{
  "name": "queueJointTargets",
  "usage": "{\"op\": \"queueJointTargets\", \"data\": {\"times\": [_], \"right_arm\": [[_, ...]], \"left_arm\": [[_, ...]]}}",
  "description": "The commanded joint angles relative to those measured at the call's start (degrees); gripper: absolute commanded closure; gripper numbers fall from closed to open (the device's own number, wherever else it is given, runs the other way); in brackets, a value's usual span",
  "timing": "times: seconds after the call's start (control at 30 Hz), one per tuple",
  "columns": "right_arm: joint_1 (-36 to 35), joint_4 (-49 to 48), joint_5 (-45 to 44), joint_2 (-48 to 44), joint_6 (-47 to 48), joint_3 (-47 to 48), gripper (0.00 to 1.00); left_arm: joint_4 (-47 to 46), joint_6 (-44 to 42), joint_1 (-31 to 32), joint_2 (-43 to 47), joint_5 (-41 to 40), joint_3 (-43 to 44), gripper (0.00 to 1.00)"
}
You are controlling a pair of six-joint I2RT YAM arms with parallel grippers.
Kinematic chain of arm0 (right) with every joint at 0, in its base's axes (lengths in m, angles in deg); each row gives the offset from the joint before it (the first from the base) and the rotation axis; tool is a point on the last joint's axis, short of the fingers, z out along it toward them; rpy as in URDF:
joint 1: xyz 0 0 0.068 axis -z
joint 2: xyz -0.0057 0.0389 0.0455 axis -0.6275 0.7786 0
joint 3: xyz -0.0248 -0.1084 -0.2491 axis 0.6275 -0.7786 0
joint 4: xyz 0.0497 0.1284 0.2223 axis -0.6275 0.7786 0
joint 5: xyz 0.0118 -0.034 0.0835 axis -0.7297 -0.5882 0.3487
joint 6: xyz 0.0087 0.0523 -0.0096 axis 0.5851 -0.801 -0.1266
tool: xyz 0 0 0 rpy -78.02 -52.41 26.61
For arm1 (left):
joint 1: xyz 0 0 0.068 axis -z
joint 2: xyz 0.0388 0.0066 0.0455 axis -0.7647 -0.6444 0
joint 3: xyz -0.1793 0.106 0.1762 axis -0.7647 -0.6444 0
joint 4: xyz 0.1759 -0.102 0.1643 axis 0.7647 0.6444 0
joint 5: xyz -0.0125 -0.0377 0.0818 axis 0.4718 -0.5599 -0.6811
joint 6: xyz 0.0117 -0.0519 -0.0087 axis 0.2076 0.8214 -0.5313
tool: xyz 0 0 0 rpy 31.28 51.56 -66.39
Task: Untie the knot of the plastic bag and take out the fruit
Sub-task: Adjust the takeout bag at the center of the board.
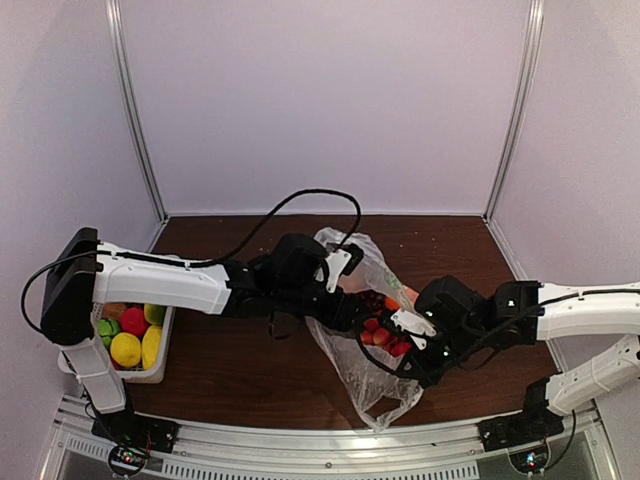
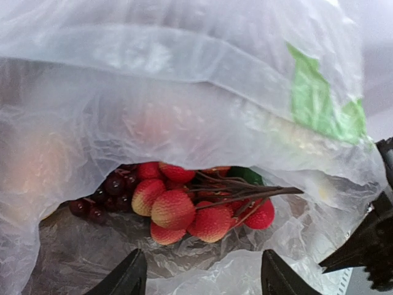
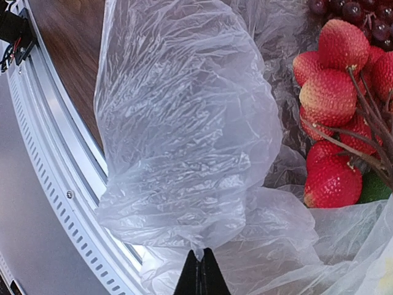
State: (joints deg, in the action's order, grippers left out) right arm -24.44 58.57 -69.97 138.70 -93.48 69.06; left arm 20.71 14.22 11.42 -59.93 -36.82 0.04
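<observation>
While the white basket (image 1: pixel 140 378) at far left holds yellow and green pieces, the left gripper (image 2: pixel 202 279) faces the open mouth of the plastic bag (image 1: pixel 370 390), fingers apart, empty. Straight ahead, just inside, lies the red fruit (image 2: pixel 184 212), dark grapes (image 2: pixel 113 184) beside it, twig stems running rightward. Further right, the right gripper (image 3: pixel 199 276): fingers together, pinching a fold of bag. Left arm nearer the fruit. No knot visible.

Plastic bag (image 1: pixel 372 385) on table (image 1: pixel 240 360). Fruit (image 1: pixel 380 332) inside bag. Basket (image 1: pixel 150 377) well left of bag, other fruit (image 1: pixel 127 348) in it. Rail (image 1: pixel 330 445) just before bag's near end.
</observation>
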Motion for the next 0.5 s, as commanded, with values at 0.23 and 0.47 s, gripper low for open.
{"op": "queueJointTargets", "data": {"times": [0.23, 0.47], "right_arm": [[-0.3, -8.2, 1.1, -4.5, -4.9, -5.9, 1.00], [-0.3, -9.0, 0.8, -5.4, -5.3, -6.2, 1.00]], "left_arm": [[-9.0, -7.1, 5.0, -5.8, 5.3, 2.0, 0.27], [-8.7, -8.2, 5.5, -11.0, 3.8, 6.4, 0.20]]}}
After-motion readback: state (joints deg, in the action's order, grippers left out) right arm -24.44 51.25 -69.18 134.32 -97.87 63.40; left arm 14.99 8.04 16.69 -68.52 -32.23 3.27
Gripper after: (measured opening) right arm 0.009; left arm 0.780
